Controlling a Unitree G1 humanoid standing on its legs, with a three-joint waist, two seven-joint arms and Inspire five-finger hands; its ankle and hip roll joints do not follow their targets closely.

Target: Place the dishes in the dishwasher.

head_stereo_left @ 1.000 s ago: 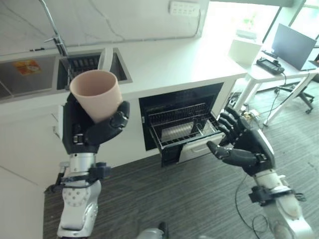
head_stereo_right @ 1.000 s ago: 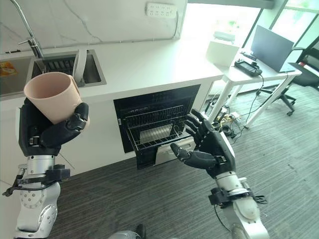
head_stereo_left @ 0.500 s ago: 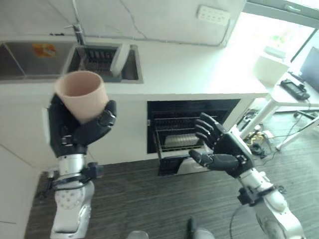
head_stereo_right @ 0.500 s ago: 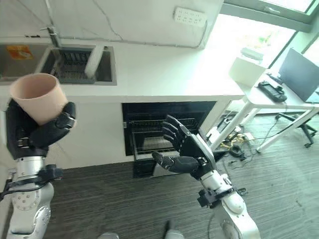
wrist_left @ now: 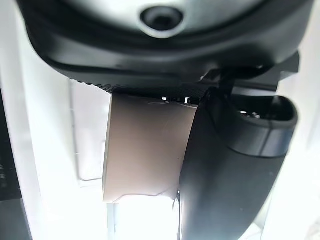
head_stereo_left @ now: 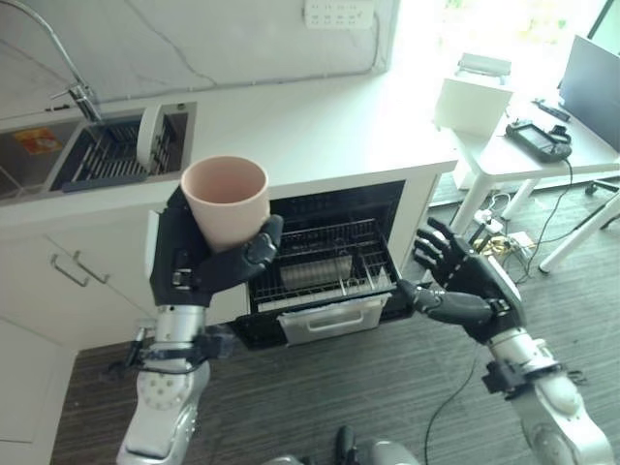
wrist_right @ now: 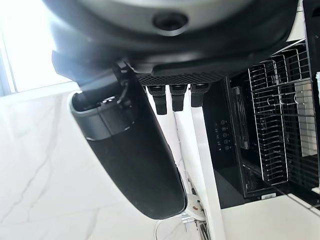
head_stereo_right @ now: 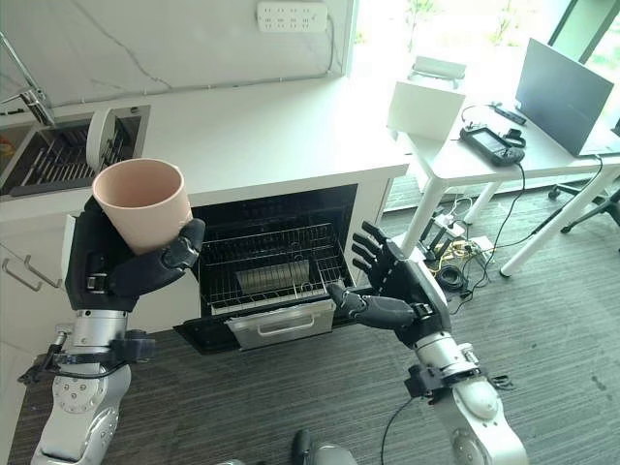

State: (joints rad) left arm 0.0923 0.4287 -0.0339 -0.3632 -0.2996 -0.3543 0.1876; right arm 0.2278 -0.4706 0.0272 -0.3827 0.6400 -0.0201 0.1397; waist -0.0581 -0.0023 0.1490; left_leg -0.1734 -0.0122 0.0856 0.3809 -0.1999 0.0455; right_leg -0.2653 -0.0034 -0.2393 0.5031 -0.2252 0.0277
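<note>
A pink cup (head_stereo_left: pixel 226 201) sits upright, mouth up, in the robot's left hand (head_stereo_left: pixel 199 262), whose dark fingers and thumb curl round its lower wall, holding it in the air in front of the white surface (head_stereo_left: pixel 320 121) and above the left side of the open dishwasher (head_stereo_left: pixel 325 257). The dishwasher's wire rack (head_stereo_left: pixel 320 271) is pulled out over the dark floor (head_stereo_left: pixel 387 378). The right hand (head_stereo_left: pixel 465 286) hovers just right of the rack, fingers spread apart and holding nothing. A white plate (head_stereo_left: pixel 147 136) stands on edge in the sink (head_stereo_left: pixel 111 155) behind.
</note>
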